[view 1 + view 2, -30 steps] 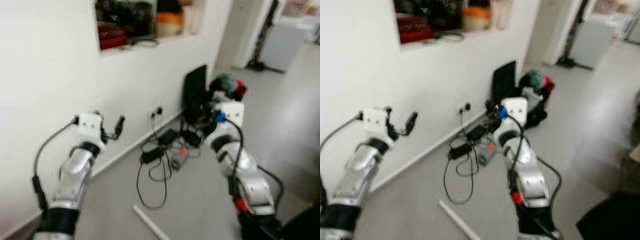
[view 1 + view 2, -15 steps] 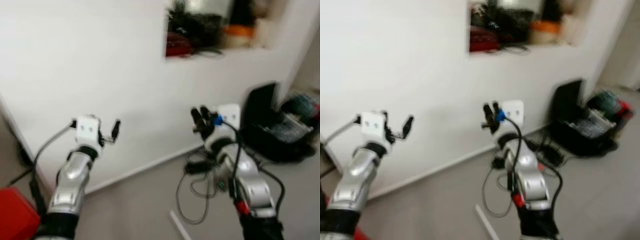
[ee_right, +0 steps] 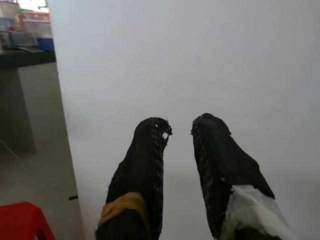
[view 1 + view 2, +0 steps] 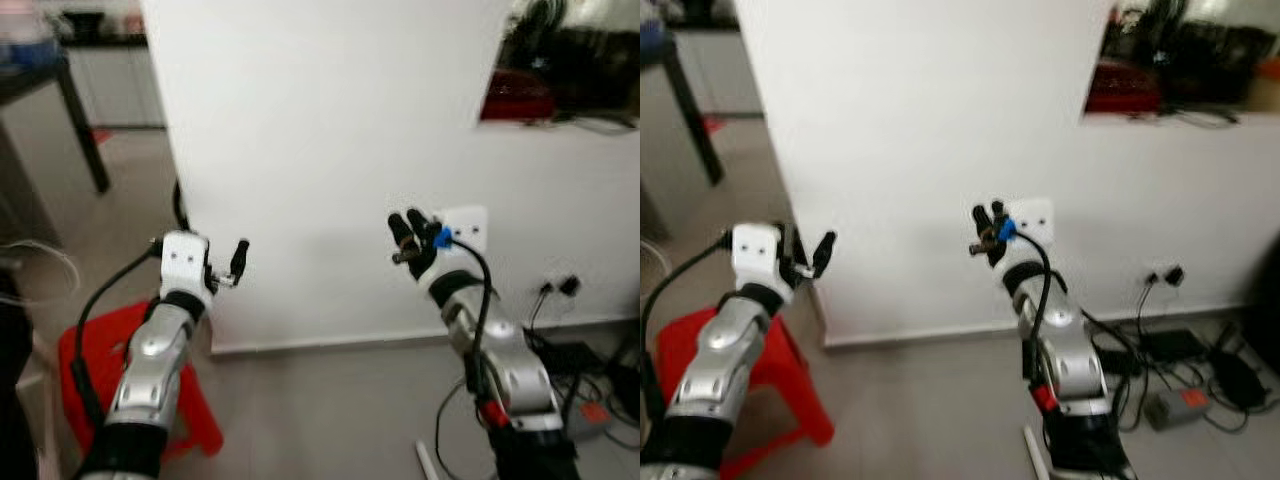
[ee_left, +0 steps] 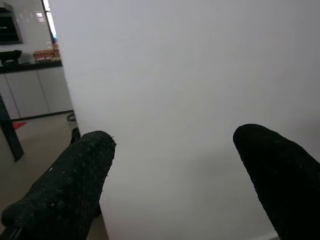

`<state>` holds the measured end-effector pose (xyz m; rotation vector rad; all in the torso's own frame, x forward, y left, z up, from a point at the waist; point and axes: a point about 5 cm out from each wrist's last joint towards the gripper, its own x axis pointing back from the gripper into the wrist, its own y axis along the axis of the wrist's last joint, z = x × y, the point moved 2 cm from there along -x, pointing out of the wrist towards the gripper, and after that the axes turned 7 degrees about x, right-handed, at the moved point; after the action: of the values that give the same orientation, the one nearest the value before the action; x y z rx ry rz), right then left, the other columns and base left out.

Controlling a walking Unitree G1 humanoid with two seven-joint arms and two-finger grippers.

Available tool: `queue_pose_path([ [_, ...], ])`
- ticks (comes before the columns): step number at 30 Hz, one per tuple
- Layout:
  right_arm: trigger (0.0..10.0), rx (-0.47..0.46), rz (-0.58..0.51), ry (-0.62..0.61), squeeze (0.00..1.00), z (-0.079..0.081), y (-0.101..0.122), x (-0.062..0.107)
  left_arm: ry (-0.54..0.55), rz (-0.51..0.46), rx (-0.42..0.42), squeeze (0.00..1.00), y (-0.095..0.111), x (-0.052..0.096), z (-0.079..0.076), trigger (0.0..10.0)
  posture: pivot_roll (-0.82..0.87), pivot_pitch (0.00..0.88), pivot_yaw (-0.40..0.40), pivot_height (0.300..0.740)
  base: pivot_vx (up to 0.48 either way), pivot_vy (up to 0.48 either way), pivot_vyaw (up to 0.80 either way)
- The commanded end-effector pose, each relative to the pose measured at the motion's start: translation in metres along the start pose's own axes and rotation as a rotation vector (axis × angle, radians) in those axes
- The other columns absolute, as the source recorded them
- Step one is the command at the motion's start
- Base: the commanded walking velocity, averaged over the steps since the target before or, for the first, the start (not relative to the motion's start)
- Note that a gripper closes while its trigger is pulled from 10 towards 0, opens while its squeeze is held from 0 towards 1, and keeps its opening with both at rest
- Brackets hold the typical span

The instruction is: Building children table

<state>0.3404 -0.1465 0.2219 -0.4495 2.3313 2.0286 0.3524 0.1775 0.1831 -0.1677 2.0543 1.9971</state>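
Status, as I read it: assembly not begun. Left claw (image 4: 226, 268) spread wide, empty. Right claw (image 4: 410, 235) fingers nearly together, nothing held. Both raised facing white wall (image 4: 330, 150). Red stool (image 4: 100, 360) on floor, left. No table parts identifiable.

The view has swung left: a red stool (image 4: 90, 370) and wall corner (image 4: 165, 150) now appear.

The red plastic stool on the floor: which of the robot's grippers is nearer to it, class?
Left. The left gripper is raised just above the red stool on the robot's left; the right gripper is held up before the white wall, well off to the stool's right.
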Motion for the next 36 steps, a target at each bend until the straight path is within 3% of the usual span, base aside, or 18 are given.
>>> queue_pose_path([
  [1,10.0,0.001,0.015,0.010,0.00,0.004,-0.004,0.000,0.005,0.005,0.002,0.00,-0.002,0.002,0.003,10.0,0.10,0.000,-0.090,0.740,0.000,0.000,0.80],
  [7,10.0,-0.020,0.012,-0.019,0.00,0.001,-0.004,0.000,-0.002,-0.003,0.013,0.00,-0.001,0.002,0.001,10.0,0.10,0.000,-0.089,0.740,0.000,0.000,0.78],
  [18,10.0,-0.042,0.020,-0.052,0.00,-0.006,-0.005,-0.001,-0.023,-0.024,0.034,0.00,0.002,0.001,-0.003,10.0,0.10,0.000,-0.091,0.740,0.302,0.000,0.00],
  [36,10.0,-0.033,0.025,-0.057,0.00,-0.006,-0.007,0.000,-0.088,-0.023,0.045,0.00,0.001,0.003,-0.014,10.0,0.09,0.000,-0.085,0.740,0.000,0.000,0.00],
])
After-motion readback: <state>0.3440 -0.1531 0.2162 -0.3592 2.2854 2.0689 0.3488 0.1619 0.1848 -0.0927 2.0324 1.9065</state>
